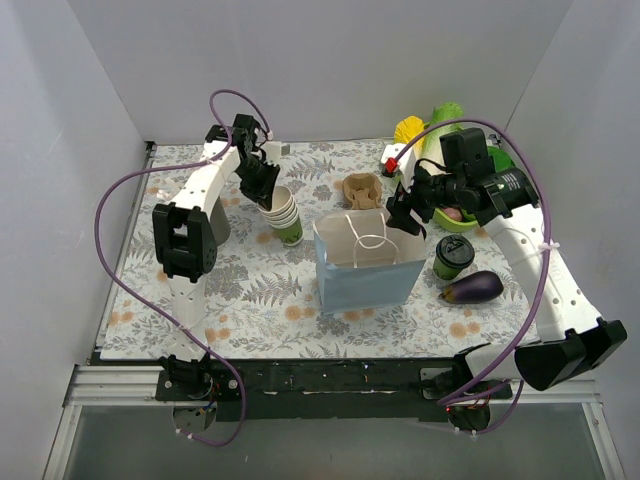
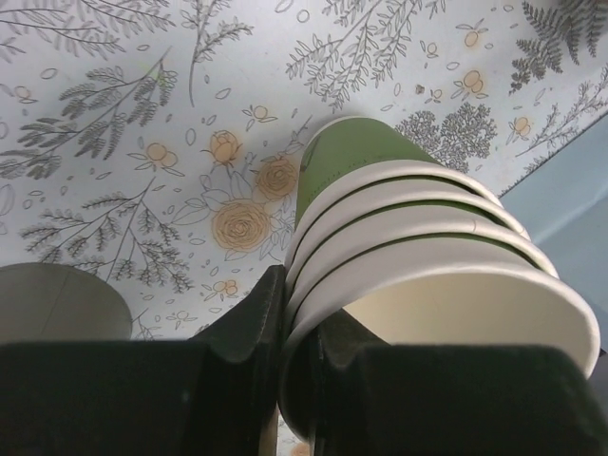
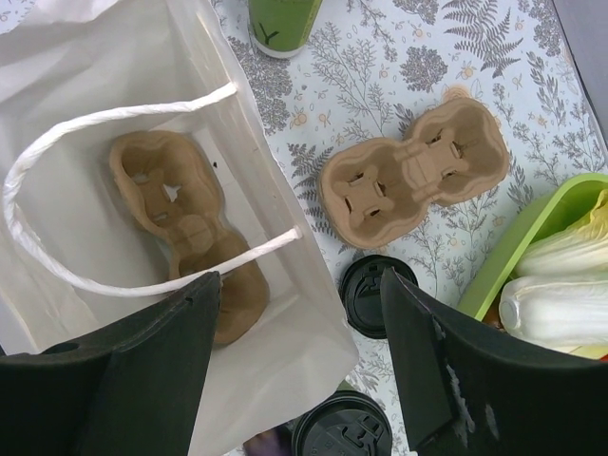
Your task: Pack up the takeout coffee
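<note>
Here the takeout coffee [image 1: 453, 256] stands right of the paper bag [image 1: 365, 270], beside an eggplant [image 1: 472, 288]. The right gripper [image 1: 405, 215] hangs wide above the bag; the left gripper [image 2: 299, 304] pinches the rim of the cup stack [image 1: 284, 216].

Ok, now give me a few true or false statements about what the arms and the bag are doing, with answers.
1. The left gripper pinches the rim of the stack of cups. True.
2. The paper bag is empty. False: a cardboard cup carrier lies inside.
3. The right gripper is open and holds nothing. True.
4. The lidded coffee cup is in the bag. False: it stands outside, beside the eggplant.
</note>
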Robot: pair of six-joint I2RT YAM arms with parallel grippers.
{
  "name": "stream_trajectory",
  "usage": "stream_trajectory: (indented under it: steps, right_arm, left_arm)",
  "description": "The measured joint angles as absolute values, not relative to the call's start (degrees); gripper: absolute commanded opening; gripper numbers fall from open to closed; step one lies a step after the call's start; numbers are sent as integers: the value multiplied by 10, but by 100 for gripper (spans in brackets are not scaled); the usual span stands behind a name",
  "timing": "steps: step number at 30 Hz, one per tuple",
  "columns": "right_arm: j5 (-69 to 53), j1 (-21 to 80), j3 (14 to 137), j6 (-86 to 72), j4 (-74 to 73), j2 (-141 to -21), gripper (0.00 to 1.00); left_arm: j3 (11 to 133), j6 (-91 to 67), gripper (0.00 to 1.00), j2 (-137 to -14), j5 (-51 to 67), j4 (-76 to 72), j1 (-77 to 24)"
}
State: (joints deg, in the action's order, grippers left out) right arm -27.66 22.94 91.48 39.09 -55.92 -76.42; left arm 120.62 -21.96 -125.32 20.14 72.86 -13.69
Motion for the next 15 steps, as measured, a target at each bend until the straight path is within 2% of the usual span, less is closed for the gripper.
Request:
stream_trajectory:
  steps: [7, 9, 11, 12, 14, 15]
  right_arm:
    - [-267, 229, 898, 391, -554, -753, 75]
    - [-267, 229, 894, 391, -554, -747, 76]
    - [-265, 229, 893, 391, -554, -742, 75]
    - [-264, 229, 893, 391, -553, -740, 75]
    - [-262, 229, 893, 391, -553, -737, 75]
    - [-262, 229, 893, 391, -553, -736, 76]
  left_arm:
    - [1250, -238, 0, -1253, 155, 711, -129]
    - [1267, -238, 3, -1255, 137, 711, -122]
    - [1292, -238, 23, -1264, 121, 715, -111]
    - [1305, -238, 38, -1271, 116, 716, -105]
    - [1318, -237, 60, -1281, 108, 714, -93]
    - [1318, -238, 64, -1285, 105, 714, -88]
